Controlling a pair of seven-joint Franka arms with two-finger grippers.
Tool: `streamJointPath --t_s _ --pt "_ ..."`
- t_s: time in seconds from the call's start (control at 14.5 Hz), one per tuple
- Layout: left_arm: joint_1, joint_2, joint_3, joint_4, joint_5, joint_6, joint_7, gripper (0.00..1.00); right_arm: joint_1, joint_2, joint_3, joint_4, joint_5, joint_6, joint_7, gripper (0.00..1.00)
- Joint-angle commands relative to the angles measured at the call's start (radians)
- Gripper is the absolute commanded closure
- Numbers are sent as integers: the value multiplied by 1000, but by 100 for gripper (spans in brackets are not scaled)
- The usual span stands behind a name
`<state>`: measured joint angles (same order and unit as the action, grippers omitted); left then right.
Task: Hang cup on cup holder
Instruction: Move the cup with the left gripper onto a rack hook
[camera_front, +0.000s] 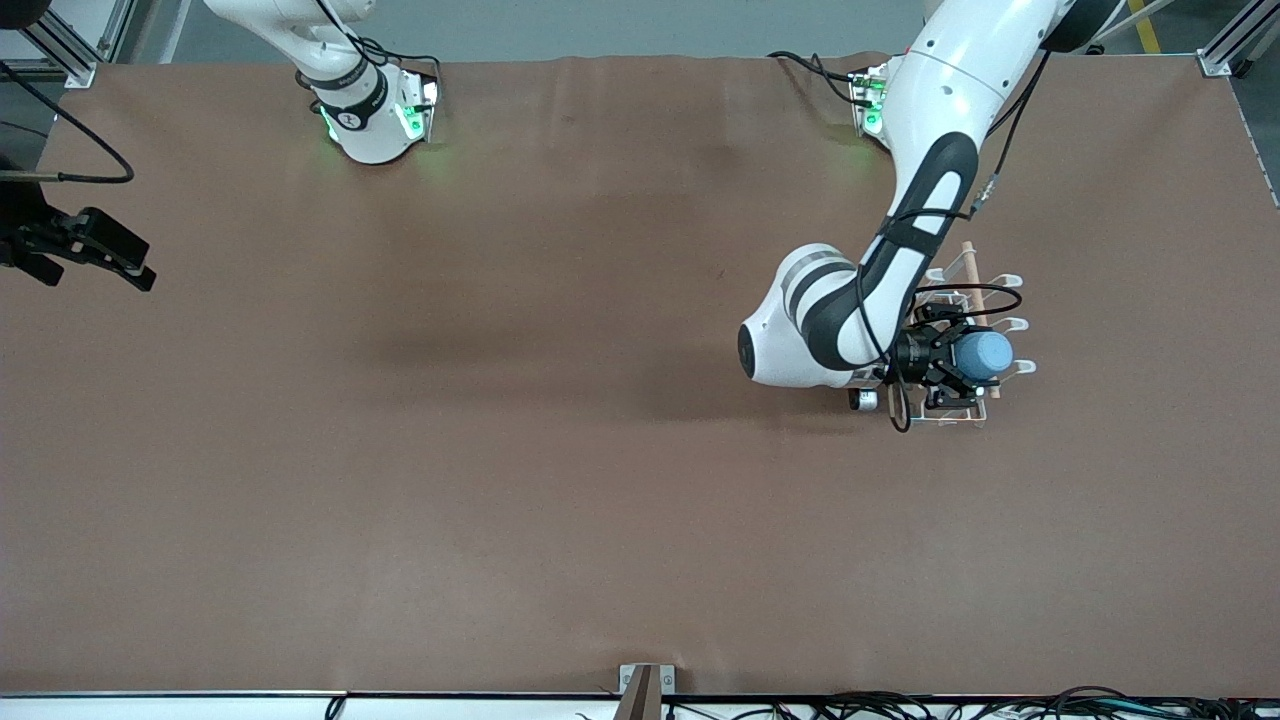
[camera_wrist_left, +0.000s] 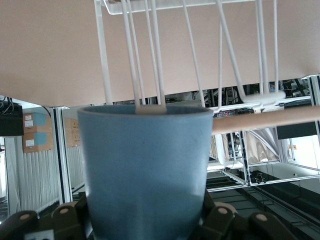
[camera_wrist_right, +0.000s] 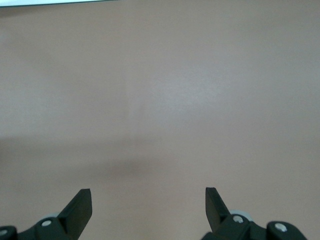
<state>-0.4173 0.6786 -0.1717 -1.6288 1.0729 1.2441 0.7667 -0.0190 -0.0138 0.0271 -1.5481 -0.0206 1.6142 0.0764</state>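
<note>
The light-blue cup (camera_front: 987, 354) is upside down in my left gripper (camera_front: 955, 368), which is shut on it over the white wire cup holder (camera_front: 1000, 300), toward the left arm's end of the table. In the left wrist view the cup (camera_wrist_left: 145, 170) fills the middle, gripped near its base by my left gripper (camera_wrist_left: 147, 222). Its mouth points at the holder's prongs (camera_wrist_left: 156, 55). One looped prong reaches the cup's rim, which hides its tip. The wooden rod (camera_wrist_left: 265, 119) runs beside the rim. My right gripper (camera_front: 105, 255) waits open and empty over bare table; its fingers stand wide apart in the right wrist view (camera_wrist_right: 148, 192).
The brown table (camera_front: 500, 450) stretches between the two arms. The left arm's forearm (camera_front: 860, 310) hangs over the table beside the holder. Cables run along the table's edge nearest the front camera.
</note>
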Motion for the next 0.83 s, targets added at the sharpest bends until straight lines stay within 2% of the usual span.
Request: streamJointPath --t_s 0.0,0.21,0.35,0.41,0.62,0.76 --pt "-5 22 -2 10 25 -17 -32 35 19 3 -16 2 -1 -7 -1 0" --pt "-5 29 -2 6 29 -15 -53 33 33 3 -13 -6 -1 4 -10 0" --pt "-3 41 -3 6 53 -15 -70 20 36 5 -15 -7 -1 6 -10 0" --pt "-8 42 -3 6 58 -17 -75 0 34 6 -15 -6 -1 6 -10 0" --pt "-31 39 -3 16 65 -40 -131 0 36 12 -13 -7 -1 12 -10 0" --pt "-31 33 -3 58 55 -41 -228 0 36 12 -13 -7 -1 9 -10 0"
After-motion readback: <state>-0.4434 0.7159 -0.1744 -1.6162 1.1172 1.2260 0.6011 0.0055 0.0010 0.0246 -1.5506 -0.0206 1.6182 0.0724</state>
